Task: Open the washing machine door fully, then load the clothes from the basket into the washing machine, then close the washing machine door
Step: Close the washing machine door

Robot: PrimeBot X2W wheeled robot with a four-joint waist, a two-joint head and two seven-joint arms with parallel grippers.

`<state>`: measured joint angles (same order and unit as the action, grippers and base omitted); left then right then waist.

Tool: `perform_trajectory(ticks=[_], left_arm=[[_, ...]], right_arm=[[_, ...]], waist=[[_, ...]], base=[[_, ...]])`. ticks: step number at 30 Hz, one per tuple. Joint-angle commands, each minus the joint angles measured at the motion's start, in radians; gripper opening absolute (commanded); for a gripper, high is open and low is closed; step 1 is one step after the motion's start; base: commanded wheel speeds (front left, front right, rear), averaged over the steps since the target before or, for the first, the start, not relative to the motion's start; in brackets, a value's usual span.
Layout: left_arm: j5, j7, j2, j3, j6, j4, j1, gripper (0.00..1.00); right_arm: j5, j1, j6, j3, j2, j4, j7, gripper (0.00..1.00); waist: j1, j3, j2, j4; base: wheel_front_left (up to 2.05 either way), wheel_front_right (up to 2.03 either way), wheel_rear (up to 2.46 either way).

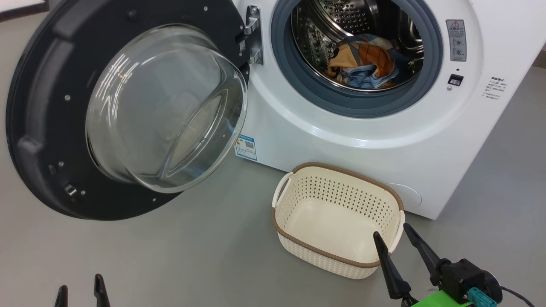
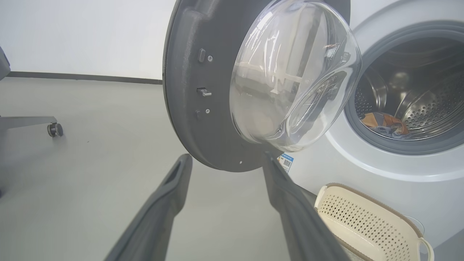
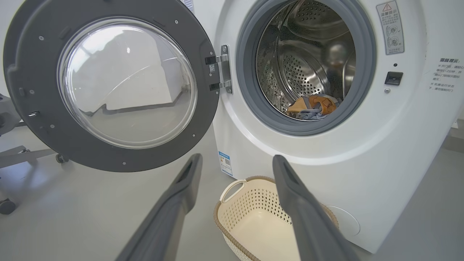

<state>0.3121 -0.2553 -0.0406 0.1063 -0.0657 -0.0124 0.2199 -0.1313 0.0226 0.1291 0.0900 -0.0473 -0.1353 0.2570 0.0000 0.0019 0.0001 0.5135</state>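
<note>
Floor: a smooth grey floor (image 1: 170,256) was noted under everything; in the left wrist view a white wall (image 2: 72,36) with dark skirting was seen behind.
Far left: a wheeled grey leg (image 2: 54,129) was noted, well apart from the door.
Door: the washing machine door (image 1: 38,128) was found wide open on its hinge (image 1: 253,36).
Machine: the washing machine (image 1: 341,140) was recorded with a blue sticker (image 1: 246,147) at its lower left corner.
Clothes: the clothes (image 1: 362,62) were seen lying inside the drum.
Basket: the basket (image 1: 324,260) was found on the floor just before the machine, its bare bottom shown.
In the way: in the left wrist view the gasket's left edge was covered by the door glass; in the right wrist view the mouth was seen whole.
Left gripper (image 1: 81,283): fingers spread, nothing grasped.
Right gripper (image 1: 391,230): noted at the basket's right end, fingers spread, nothing grasped.
</note>
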Motion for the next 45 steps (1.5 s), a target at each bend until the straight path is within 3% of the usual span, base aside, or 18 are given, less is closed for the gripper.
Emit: perform_trajectory(ticks=[1,8,9,11,19,25,31,38,45], left_arm=[[-0.007,-0.006,-0.01,0.029,0.0,0.022,-0.032,1.0],[-0.009,-0.006,-0.01,0.027,0.009,0.02,-0.033,1.0],[-0.007,-0.006,-0.01,0.027,0.011,0.018,-0.033,0.92],[-0.004,-0.006,-0.01,0.025,0.018,0.013,-0.033,0.02],[0.042,-0.006,-0.01,0.028,0.047,0.001,-0.044,0.0],[0.171,-0.006,-0.01,0.105,0.079,-0.008,-0.084,0.0],[0.279,-0.006,-0.011,0.234,0.141,-0.048,-0.177,0.0],[0.496,0.081,-0.13,0.366,0.162,-0.124,-0.369,0.0],[0.693,0.226,-0.257,0.474,0.134,-0.226,-0.555,0.0]], right_arm=[[0.003,-0.018,0.002,0.023,-0.003,0.027,0.005,1.0],[-0.001,-0.015,0.002,0.022,-0.003,0.028,0.005,1.0],[-0.002,-0.014,0.002,0.022,-0.003,0.028,0.005,1.0],[-0.003,-0.014,0.002,0.023,-0.003,0.029,0.005,1.0],[-0.008,-0.009,0.002,0.02,-0.003,0.031,0.005,1.0],[-0.019,-0.005,0.002,0.02,-0.003,0.032,0.005,1.0],[-0.027,-0.006,0.002,0.023,-0.003,0.031,0.005,1.0],[-0.031,-0.012,0.002,0.03,-0.003,0.027,0.005,1.0],[-0.027,-0.026,0.002,0.036,-0.003,0.027,0.005,1.0]], waist=[[0.0,-0.001,-0.0001,0.0],[0.0,-0.001,-0.0001,0.0],[0.0,-0.001,-0.0001,0.0],[0.0,-0.001,-0.0001,-0.001],[0.0,-0.003,-0.0001,-0.002],[0.0,-0.005,-0.0001,-0.003],[0.0,-0.003,-0.0001,-0.01],[0.0,0.002,-0.0001,-0.026],[0.0,0.017,-0.0001,-0.058]], base=[[0.0,0.0,0.0],[0.0,0.0,0.0],[0.0,0.0,0.0],[0.0,0.0,0.0],[0.0,0.0,0.0],[0.0,0.0,0.0],[0.0,0.0,0.0],[0.0,0.0,0.0],[0.0,0.0,0.0]])
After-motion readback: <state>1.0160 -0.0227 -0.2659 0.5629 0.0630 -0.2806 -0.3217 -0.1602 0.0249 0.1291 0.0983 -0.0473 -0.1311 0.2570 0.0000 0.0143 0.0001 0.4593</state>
